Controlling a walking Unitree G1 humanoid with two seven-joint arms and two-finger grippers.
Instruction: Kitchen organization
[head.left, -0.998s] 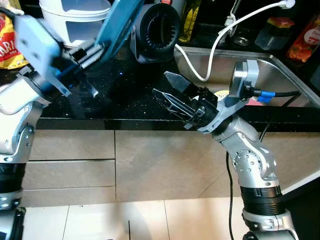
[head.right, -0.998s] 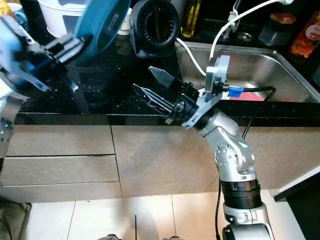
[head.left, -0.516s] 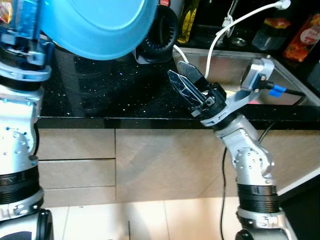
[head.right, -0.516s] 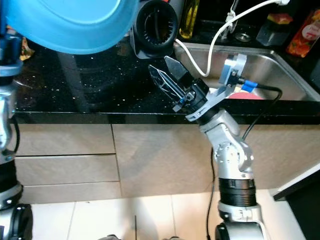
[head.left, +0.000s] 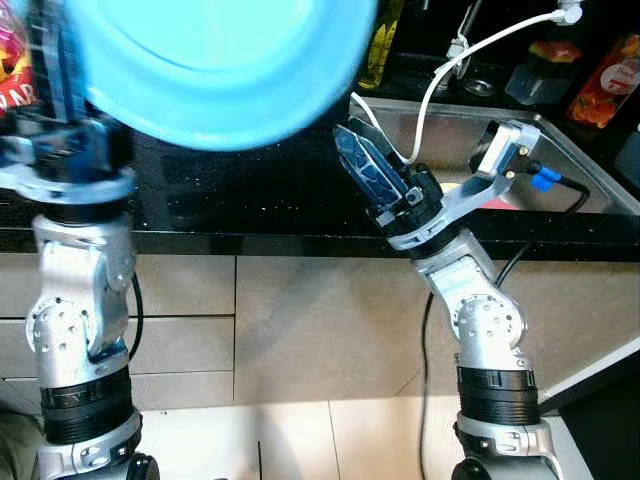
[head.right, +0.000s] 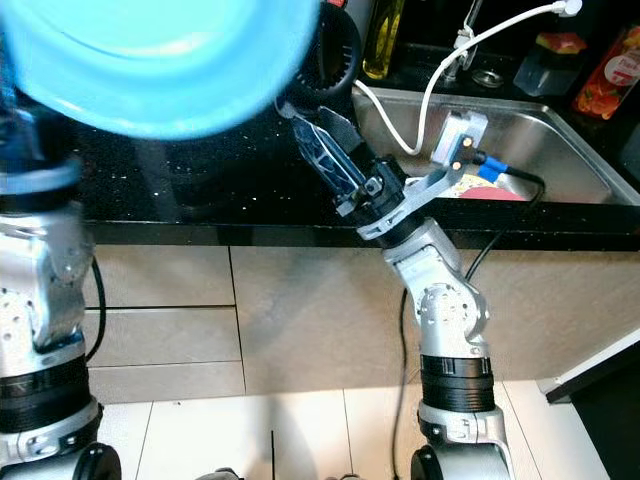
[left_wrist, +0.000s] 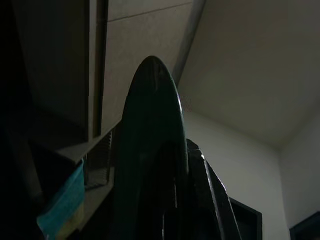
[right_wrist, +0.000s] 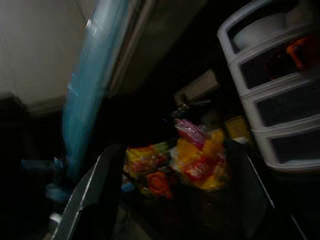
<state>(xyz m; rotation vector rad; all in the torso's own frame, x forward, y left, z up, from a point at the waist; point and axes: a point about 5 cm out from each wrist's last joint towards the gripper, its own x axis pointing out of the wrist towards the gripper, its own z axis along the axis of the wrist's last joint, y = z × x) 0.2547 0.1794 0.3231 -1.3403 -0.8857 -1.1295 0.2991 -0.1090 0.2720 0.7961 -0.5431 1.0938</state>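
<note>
A large light-blue plate (head.left: 220, 60) is held high and close to my head camera, blurred, covering the back left of the black counter (head.left: 250, 200). My left arm (head.left: 75, 180) stands upright under it. In the left wrist view the plate (left_wrist: 150, 150) shows edge-on and dark, with my left gripper (left_wrist: 180, 200) shut on its rim. My right gripper (head.left: 362, 160) hovers over the counter's front edge beside the sink, fingers pointing up and away, open and holding nothing. From the right wrist the plate (right_wrist: 92, 90) appears as a blue streak beyond that gripper (right_wrist: 174, 146).
A steel sink (head.left: 560, 150) lies at the right with a white cable (head.left: 440, 80) looping over its rim. A black round appliance (head.right: 335, 50) and an oil bottle (head.left: 385, 40) stand at the back. Snack packets (right_wrist: 195, 160) and a white drawer unit (right_wrist: 270, 100) sit further left.
My left arm has lifted the plate from a tilted pose over the counter up towards the camera and rightwards. The right gripper has swung from lying level to pointing upward.
</note>
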